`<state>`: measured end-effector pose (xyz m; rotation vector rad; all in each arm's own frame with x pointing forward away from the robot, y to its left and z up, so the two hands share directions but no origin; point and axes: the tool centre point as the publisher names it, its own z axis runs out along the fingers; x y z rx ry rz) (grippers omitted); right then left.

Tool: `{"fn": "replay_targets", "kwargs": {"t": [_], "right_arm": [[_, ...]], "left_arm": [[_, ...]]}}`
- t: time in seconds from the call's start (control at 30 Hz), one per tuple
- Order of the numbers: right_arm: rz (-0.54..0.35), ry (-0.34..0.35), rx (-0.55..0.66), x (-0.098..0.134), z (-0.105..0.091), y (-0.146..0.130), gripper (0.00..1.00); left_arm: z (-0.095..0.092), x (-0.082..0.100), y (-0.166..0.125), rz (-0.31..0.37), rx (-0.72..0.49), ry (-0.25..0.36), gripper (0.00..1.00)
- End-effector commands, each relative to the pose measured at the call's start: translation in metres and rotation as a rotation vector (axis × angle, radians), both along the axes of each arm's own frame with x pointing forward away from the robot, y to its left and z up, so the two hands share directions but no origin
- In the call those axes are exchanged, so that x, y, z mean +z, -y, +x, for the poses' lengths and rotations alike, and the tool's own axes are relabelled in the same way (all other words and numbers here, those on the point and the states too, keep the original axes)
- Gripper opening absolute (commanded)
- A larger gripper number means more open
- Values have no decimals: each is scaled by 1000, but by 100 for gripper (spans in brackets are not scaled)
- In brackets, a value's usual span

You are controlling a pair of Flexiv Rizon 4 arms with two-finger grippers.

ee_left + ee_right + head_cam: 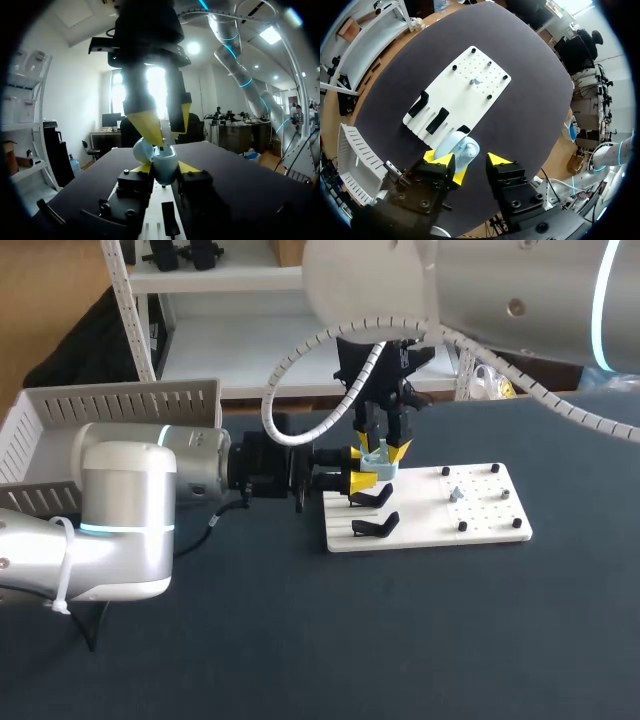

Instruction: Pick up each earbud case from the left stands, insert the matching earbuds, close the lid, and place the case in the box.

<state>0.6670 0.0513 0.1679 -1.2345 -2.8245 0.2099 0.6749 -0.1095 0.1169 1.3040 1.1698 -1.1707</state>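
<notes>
Pale-blue earbud case [165,167], half hidden, tight between left jaws; right jaws wide just above.

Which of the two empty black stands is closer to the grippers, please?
The rear stand, just beside the yellow fingertips; the front stand sits farther away.

left claw [165,168] holds a pale blue earbud case [164,165] beneath the right claw [165,135].
</notes>
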Motion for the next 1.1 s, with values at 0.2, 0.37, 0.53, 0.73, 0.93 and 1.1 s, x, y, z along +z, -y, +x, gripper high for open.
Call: {"fn": "replay_targets", "kwargs": {"t": [0.2,0.37,0.53,0.73,0.93,1.1], "right_arm": [[83,100,-6,30,-19,15,36],[149,200,15,45,-22,33,37],[195,280,28,56,-16,58,39],[250,352,77,63,-2,82,43],[305,385,148,55,3,96,40],[314,347,196,36,5,102,42]], "left_arm": [[0,-1,1,-3,0,2,0],[0,-1,1,-3,0,2,0],[0,-1,1,-3,0,2,0],[0,-1,1,-3,0,2,0],[0,-1,1,-3,0,2,0],[0,-1,1,-3,0,2,0]]}}
